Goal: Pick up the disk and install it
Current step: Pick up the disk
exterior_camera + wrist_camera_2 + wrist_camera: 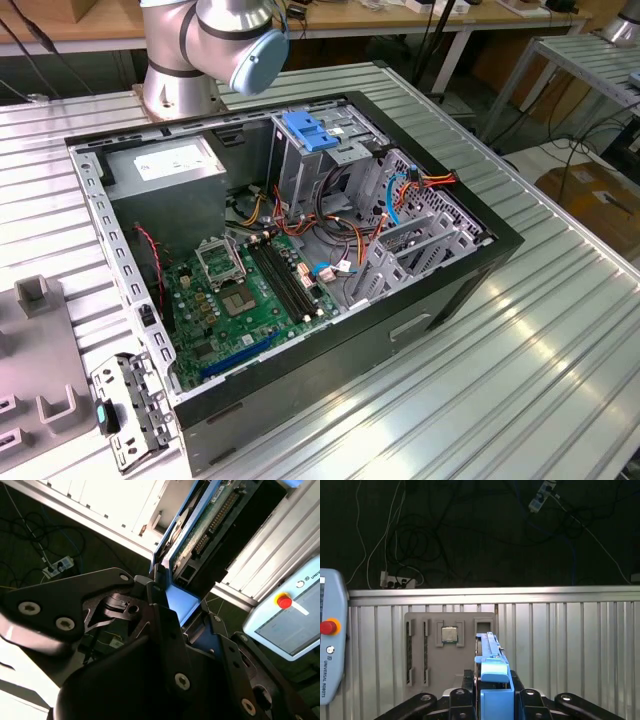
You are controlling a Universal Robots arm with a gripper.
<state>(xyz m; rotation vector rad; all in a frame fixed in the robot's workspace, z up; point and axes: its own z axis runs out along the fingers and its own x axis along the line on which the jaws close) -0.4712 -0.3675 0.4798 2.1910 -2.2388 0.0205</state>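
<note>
The disk [492, 667] is held edge-on between my gripper's [492, 695] black fingers, its blue side rail facing the first wrist view. In the second wrist view the disk [212, 512] shows its green circuit board and connector row, with the blue rail end clamped in the gripper [175, 602]. The gripper is shut on the disk, held in the air above the ribbed metal table [570, 640]. In the exterior view the open computer case [420, 300] lies on its side, with its drive cage [335, 165] at the back.
A blue handle piece [310, 130] sits on top of the drive cage. The case holds a motherboard [250, 290], a grey power supply [165, 165] and loose cables [340, 235]. A grey fixture tray [450, 645] with a chip lies below the gripper. A teach pendant [330, 645] lies beside it.
</note>
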